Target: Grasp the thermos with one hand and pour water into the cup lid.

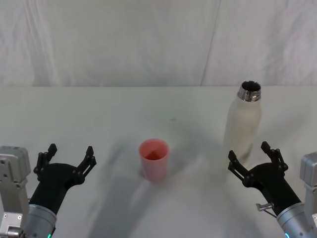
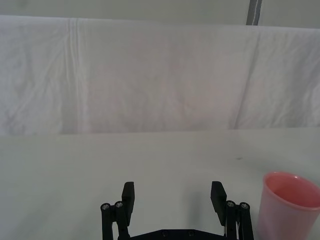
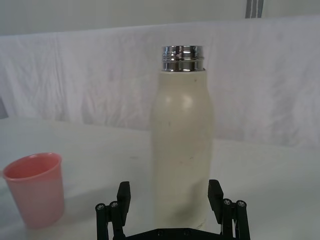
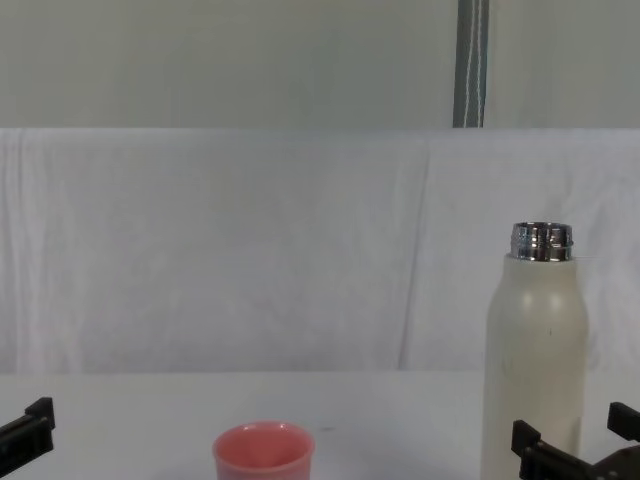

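Note:
The cream-white thermos (image 1: 242, 126) stands upright on the right of the table, its steel neck open at the top; it also rises in the right wrist view (image 3: 182, 145) and chest view (image 4: 535, 360). My right gripper (image 1: 251, 159) is open just in front of its base, fingers (image 3: 123, 192) spread either side without touching. The pink cup lid (image 1: 154, 158) stands upright mid-table, also seen as the cup lid (image 2: 290, 207) and cup lid (image 3: 36, 189). My left gripper (image 1: 69, 156) is open at the left, apart from the cup lid, with nothing between its fingers (image 2: 128, 196).
The white table (image 1: 158, 109) runs back to a white cloth backdrop (image 1: 158, 39). A grey vertical pole (image 4: 470, 62) stands behind the backdrop. Bare tabletop lies between the cup lid and the thermos.

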You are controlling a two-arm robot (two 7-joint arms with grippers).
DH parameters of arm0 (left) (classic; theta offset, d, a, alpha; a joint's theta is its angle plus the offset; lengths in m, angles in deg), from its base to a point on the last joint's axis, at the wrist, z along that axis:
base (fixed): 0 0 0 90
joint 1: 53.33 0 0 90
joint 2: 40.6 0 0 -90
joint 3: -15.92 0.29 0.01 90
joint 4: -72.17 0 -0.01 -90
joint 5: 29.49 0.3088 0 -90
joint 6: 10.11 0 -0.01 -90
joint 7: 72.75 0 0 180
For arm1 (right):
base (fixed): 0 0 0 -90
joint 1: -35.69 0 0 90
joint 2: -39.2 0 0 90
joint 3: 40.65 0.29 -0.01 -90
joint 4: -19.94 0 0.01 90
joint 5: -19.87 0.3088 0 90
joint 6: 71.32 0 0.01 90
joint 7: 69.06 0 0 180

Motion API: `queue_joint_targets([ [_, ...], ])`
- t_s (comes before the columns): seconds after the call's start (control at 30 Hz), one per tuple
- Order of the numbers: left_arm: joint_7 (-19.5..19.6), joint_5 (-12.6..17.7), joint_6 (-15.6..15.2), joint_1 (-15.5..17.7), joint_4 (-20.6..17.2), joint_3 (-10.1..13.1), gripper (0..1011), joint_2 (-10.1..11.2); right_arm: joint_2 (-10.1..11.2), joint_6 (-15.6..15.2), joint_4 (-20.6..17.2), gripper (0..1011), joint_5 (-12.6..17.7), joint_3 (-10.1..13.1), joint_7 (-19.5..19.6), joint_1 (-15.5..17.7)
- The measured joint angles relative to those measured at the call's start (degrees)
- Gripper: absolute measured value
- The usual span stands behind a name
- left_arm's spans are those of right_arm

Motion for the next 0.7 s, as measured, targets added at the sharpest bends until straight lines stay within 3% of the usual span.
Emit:
queue_joint_targets([
  [0.7, 0.0, 0.0, 0.0, 0.0, 0.0, 0.01, 1001, 0.0, 0.45, -1.15, -3.2, 1001, 0.17, -0.12, 0.31, 3.51],
])
